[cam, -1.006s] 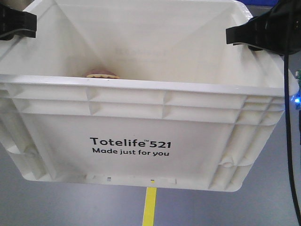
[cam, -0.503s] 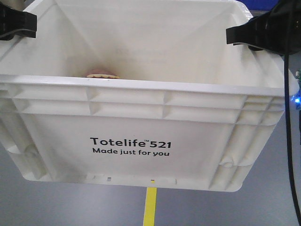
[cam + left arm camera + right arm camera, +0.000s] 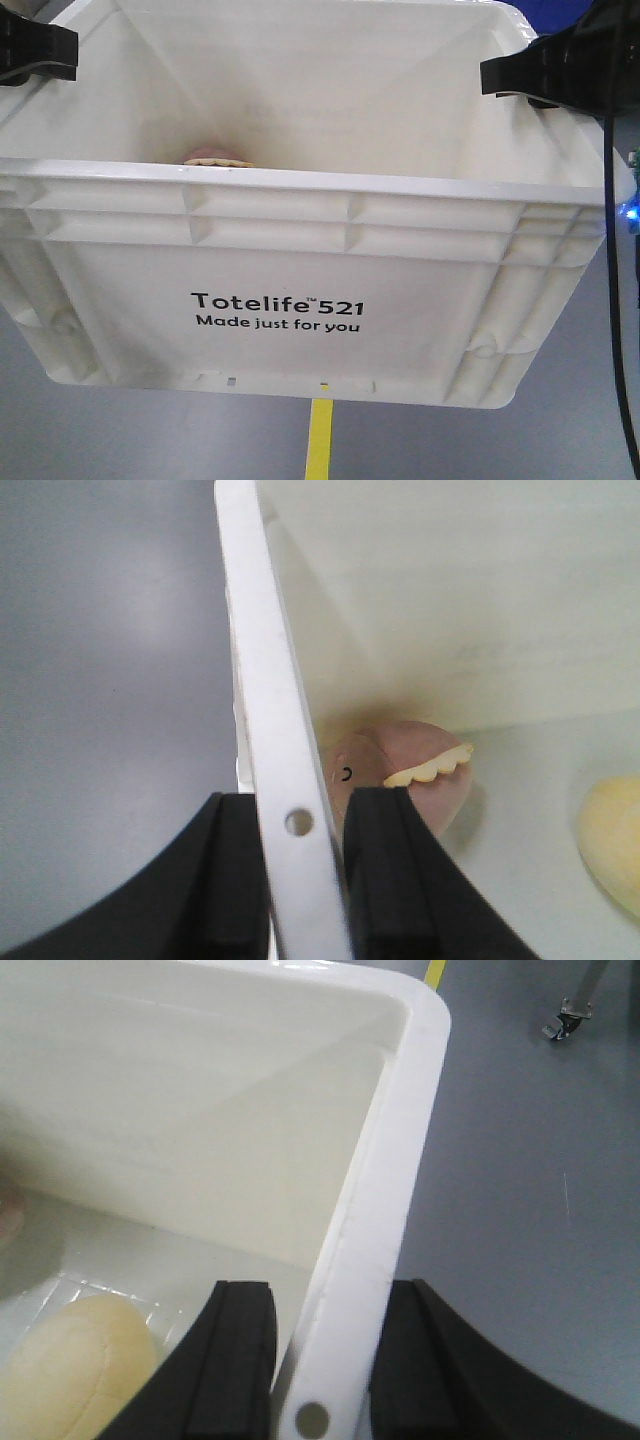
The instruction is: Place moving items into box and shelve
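The white box (image 3: 300,250), printed "Totelife 521", hangs in the air above the floor, held by both its side rims. My left gripper (image 3: 35,50) is shut on the left rim (image 3: 275,710), one finger inside the wall and one outside. On the opposite side, my right gripper (image 3: 545,70) is shut on the right rim (image 3: 375,1210). Inside lies a pinkish-tan round moving item (image 3: 400,775) with a yellow scalloped seam; its top peeks over the front wall (image 3: 218,157). A pale yellow rounded lump (image 3: 75,1370) also rests on the box floor (image 3: 615,840).
Grey floor lies beneath, crossed by a yellow line (image 3: 320,440). A black cable (image 3: 612,250) hangs down the right side next to a blue light (image 3: 630,210). Something blue (image 3: 560,12) shows behind the box. A caster wheel (image 3: 565,1020) stands on the floor.
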{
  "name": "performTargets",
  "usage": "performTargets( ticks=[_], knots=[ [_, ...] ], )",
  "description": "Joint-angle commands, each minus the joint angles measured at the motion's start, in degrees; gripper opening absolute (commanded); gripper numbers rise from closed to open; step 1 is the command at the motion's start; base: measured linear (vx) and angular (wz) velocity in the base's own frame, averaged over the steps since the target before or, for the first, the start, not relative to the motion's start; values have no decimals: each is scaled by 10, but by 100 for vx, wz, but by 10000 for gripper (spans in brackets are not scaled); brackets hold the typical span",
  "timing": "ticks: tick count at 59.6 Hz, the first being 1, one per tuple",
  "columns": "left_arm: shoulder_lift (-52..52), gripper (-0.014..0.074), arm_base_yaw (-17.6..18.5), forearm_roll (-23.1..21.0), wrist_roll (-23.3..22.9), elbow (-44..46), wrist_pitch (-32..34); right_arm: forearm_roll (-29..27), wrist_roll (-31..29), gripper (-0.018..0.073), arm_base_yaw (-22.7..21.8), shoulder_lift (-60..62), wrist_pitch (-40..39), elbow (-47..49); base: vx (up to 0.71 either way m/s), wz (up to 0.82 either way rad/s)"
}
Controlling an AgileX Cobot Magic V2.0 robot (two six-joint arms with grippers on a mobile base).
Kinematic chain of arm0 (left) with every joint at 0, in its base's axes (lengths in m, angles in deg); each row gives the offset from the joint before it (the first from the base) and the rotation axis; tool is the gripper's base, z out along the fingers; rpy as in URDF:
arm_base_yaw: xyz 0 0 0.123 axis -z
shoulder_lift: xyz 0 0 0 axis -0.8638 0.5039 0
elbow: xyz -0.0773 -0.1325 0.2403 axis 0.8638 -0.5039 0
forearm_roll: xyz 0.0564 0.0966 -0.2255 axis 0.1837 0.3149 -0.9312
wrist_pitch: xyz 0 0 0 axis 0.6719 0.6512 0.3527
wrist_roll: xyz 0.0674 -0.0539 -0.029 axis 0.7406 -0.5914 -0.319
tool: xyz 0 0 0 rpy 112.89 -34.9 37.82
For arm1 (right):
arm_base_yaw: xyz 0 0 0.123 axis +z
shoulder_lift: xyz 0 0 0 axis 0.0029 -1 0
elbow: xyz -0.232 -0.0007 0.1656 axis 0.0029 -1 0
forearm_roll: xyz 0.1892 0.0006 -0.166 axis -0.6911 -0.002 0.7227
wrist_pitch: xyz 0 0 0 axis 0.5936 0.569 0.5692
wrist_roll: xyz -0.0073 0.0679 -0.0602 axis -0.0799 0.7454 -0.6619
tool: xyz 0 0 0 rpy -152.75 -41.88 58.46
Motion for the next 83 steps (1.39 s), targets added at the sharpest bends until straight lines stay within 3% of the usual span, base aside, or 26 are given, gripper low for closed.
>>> performTargets(
  ticks=[1, 83],
  knots=[
    [-22, -6, 14, -59, 7, 30, 83, -26, 5, -6, 6, 18, -95, 27, 25, 0],
    [-22, -6, 14, -59, 7, 30, 83, -26, 5, -6, 6, 18, -95, 27, 34, 0]
  ],
)
